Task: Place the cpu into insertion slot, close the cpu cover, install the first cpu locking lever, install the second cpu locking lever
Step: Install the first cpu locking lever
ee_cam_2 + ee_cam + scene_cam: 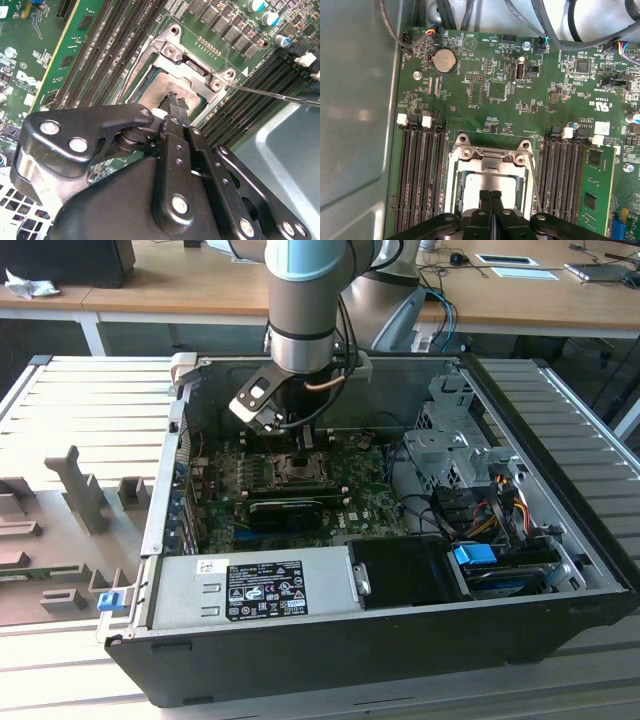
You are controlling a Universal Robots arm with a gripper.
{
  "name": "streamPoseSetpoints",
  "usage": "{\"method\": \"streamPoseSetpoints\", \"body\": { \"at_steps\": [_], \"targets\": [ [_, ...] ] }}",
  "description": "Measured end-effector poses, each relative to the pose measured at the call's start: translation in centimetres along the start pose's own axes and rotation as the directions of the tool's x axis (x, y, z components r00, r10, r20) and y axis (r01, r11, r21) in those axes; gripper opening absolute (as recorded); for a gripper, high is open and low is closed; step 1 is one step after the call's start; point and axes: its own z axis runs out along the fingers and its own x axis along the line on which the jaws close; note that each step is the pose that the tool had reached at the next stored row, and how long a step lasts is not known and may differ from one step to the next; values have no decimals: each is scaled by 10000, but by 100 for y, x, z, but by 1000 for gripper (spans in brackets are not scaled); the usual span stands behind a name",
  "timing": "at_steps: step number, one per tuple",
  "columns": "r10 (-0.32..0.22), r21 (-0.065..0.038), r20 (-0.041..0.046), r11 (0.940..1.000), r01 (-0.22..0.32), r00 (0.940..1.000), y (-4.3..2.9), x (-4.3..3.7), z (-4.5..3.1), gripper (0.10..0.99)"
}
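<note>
1. Presently, gripper (491, 194): the arm comes down into the open computer case (560, 540), and the pincer is clenched. Its two black fingers (484, 202) are pressed flat together with nothing between them. The tips are over the middle of the insertion slot (452, 172), at or just above the chip's face; I cannot tell whether they touch it.
2. Cpu (512, 186): a flat, pale silvery square seated inside the slot. It shows on both sides of the finger tips in the first wrist view, and beside the gripper (175, 98) in the second wrist view.
3. Insertion slot, exterior view (298, 468): near the middle of the green motherboard (375, 490), directly under the gripper (304, 445).
4. Cpu cover (492, 157): a silvery frame plate lowered over the slot, with the chip visible through its window. The hinged edge is on the side away from the fingers.
5. Locking lever (272, 94): a thin metal rod running from one corner of the slot out across the black memory slots (250, 100). Whether it is latched cannot be told.
6. Memory slots (420, 175): long black rows flanking the socket on both sides.
7. Coin battery (443, 60): round and silver, on the board well apart from the socket.
8. Power supply (250, 590): a grey box along the case's near wall in the exterior view.
</note>
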Motion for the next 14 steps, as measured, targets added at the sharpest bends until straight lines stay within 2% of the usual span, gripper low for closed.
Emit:
{"method": "streamPoseSetpoints", "body": {
  "at_steps": [12,13,14],
  "targets": [
    [1,-1,0,10000,-1,10000,-2,0,-23,106],
    [4,0,2,10000,-4,10000,-3,0,-39,106],
    [5,0,1,10000,-5,10000,-2,1,-90,106]
  ]
}}
